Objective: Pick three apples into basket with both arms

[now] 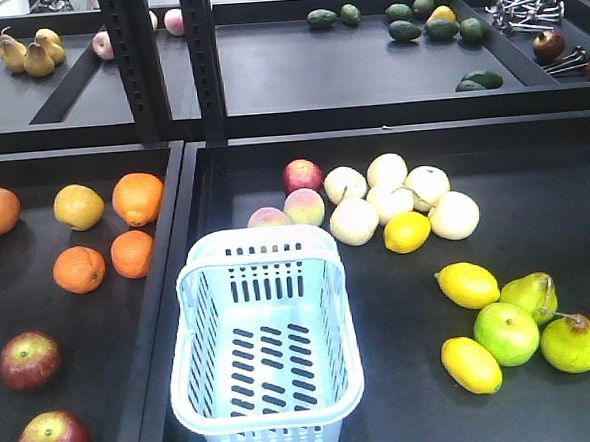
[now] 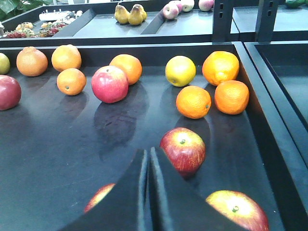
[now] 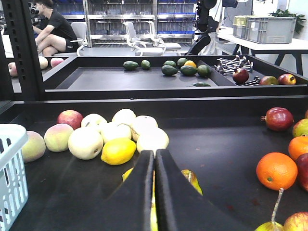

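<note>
Nothing in the basket (image 1: 272, 425) yet. Set open side up in the big tray, right by the edge of the left tray (image 1: 101, 323), so close to the fruit to be picked. Can see three dark red apples in that left tray: nearest apple (image 2: 183, 150) just ahead of the left end effector (image 2: 147, 154), second apple (image 2: 238, 209) and third apple (image 2: 98, 195) low at either side. Pinched together, holding nothing, aimed at the nearest apple. Must spread apart before any grab. Same with the right end effector (image 3: 155, 155): pressed together, empty, hanging near a lemon (image 3: 118, 150).
</note>
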{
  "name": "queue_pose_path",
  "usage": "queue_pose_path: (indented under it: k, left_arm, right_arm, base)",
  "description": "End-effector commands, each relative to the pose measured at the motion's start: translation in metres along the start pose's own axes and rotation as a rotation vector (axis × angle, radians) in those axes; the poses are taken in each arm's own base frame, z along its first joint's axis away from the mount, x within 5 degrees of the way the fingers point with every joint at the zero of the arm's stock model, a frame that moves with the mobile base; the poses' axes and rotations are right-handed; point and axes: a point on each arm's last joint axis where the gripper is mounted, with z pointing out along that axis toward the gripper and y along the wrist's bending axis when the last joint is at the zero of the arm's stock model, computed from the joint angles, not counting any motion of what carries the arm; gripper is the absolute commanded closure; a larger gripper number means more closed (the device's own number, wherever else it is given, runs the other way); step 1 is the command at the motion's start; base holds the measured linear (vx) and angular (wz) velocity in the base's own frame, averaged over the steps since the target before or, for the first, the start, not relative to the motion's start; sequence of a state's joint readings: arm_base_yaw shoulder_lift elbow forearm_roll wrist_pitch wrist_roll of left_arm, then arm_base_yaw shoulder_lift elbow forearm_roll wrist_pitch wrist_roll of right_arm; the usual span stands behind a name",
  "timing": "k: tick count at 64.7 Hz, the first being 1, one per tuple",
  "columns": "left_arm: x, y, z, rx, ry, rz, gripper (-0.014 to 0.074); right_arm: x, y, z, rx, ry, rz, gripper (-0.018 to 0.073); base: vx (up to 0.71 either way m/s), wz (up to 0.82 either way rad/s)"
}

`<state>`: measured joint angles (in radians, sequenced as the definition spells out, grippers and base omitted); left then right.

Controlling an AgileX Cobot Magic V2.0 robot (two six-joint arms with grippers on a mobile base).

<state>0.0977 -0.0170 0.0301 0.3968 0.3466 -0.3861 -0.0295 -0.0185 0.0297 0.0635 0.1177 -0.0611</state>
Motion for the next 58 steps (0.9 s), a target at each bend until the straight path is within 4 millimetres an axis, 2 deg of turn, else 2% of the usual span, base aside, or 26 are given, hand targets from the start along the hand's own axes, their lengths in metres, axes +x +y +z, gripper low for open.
queue_pose_path:
  k: [1,58]
  left_arm:
    - [-0.0028,-0.0025,-0.0003,0.032,-0.066,0.001,0.0603]
    - [-0.0028,-0.0025,-0.0003,0.032,-0.067,0.002,0.0603]
  right_arm:
    - [-0.0026,-0.0006,0.0002,0.007,-0.063,-0.014,0.0567]
    - [-0.0026,-0.0006,0.0002,0.007,-0.063,-0.014,0.0567]
  base:
    - [0.00,0.00]
    - [0.00,0.00]
